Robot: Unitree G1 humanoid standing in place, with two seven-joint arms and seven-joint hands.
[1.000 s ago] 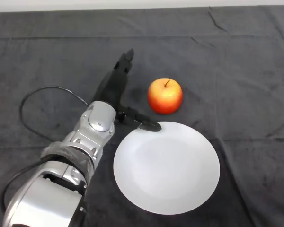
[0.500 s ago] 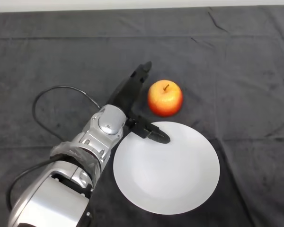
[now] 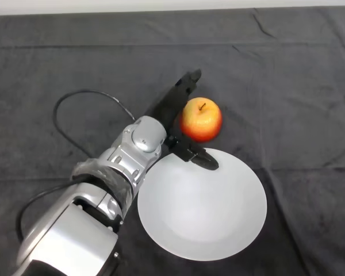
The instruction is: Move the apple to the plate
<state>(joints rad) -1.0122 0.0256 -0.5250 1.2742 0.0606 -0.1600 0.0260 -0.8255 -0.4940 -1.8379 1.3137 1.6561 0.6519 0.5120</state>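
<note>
A round red-and-yellow apple (image 3: 200, 119) with its stem upward is seen just above the centre of the frame, resting on the dark cloth-covered table (image 3: 299, 86), close to the upper rim of the round white plate (image 3: 202, 202) but not on it. The black left hand (image 3: 173, 118) is placed at the apple's left side, spread and grasping nothing: the fingers (image 3: 187, 84) are extended toward the upper right past the fruit's top-left edge, while the thumb (image 3: 200, 157) is laid across the plate's rim below it. The apple is thus bracketed in the gap, lying to the hand's right. Whether it is touched cannot be told.
</note>
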